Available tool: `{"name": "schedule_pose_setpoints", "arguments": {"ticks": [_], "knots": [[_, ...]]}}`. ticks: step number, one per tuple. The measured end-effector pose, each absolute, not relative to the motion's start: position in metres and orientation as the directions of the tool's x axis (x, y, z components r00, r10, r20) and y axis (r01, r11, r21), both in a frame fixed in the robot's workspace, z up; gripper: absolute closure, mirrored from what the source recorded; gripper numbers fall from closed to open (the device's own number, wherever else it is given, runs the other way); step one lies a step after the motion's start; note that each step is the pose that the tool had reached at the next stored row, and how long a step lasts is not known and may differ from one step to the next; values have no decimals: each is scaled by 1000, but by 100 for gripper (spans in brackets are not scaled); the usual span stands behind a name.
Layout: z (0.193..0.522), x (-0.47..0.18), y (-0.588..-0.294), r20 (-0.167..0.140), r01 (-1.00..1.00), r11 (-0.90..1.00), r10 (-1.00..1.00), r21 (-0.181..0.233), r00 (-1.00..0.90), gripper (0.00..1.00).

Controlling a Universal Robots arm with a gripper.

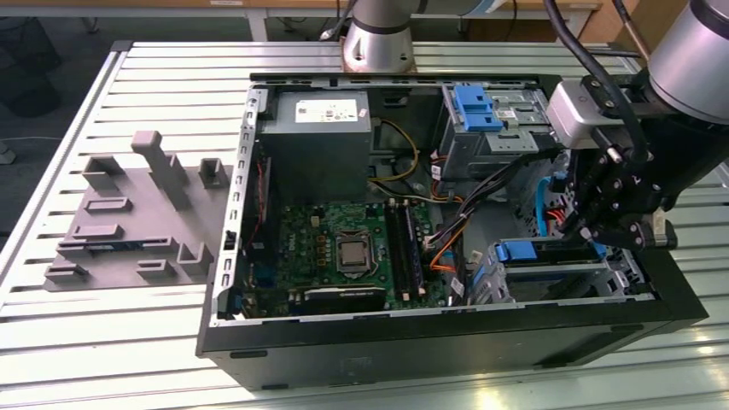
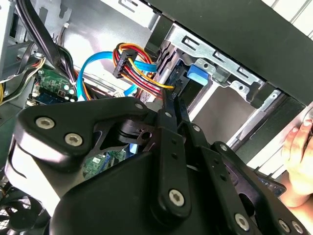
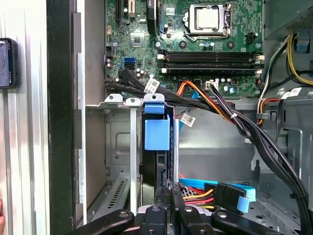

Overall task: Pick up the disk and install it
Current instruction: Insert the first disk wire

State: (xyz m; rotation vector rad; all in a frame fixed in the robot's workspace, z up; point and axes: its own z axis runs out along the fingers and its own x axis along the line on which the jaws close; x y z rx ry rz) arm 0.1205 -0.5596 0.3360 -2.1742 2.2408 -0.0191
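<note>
— One gripper (image 1: 616,224) hangs low inside the computer case (image 1: 456,342), jaws drawn nearly together, gripping something, it seems.
— And the disk (image 3: 156,129)?
— Upright in the drive cage (image 3: 122,147), just beyond; motherboard (image 3: 205,44) farther back.

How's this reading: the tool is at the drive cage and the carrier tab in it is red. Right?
Not quite. The carrier tab is blue, not red, as the first wrist view shows. The rest holds: the tool is at the drive cage.
</note>
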Motion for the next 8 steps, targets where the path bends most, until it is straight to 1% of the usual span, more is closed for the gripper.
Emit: {"name": "schedule_pose_setpoints", "arguments": {"ticks": [8], "knots": [[335,119,-560,-6,-999,28,-1000,-24,-28,84]]}}
